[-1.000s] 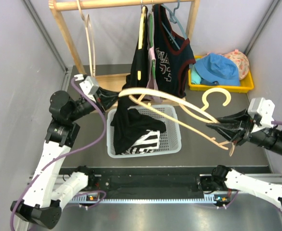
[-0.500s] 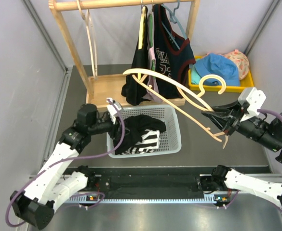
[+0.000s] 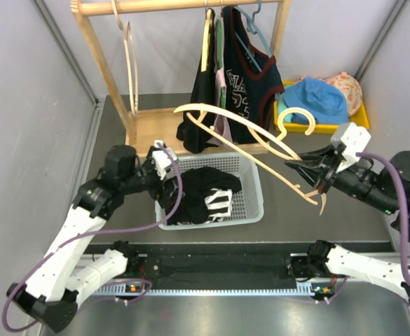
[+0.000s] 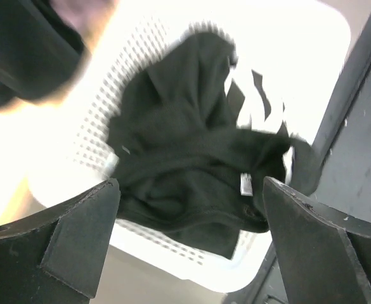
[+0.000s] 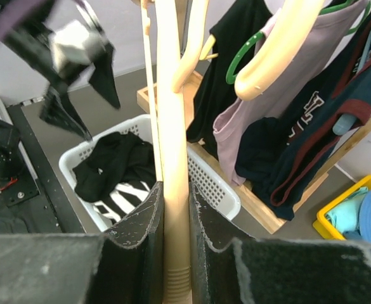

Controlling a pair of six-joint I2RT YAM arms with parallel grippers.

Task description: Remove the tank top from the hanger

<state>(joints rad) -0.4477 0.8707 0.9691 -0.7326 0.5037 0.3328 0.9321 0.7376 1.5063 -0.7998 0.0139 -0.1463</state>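
Top external view: tank top (image 3: 197,189) lies bunched inside the basket (image 3: 254,185), off the hanger (image 5: 172,126). Left gripper (image 4: 191,185) hangs over the basket's left edge, jaws spread wide with nothing between them. Left wrist view shows the black cloth lying below the jaws. Right gripper (image 5: 175,190) sits to the right of the basket, jaws pinching one end of the wooden hanger. Hanger is up in the air above the basket's right side.
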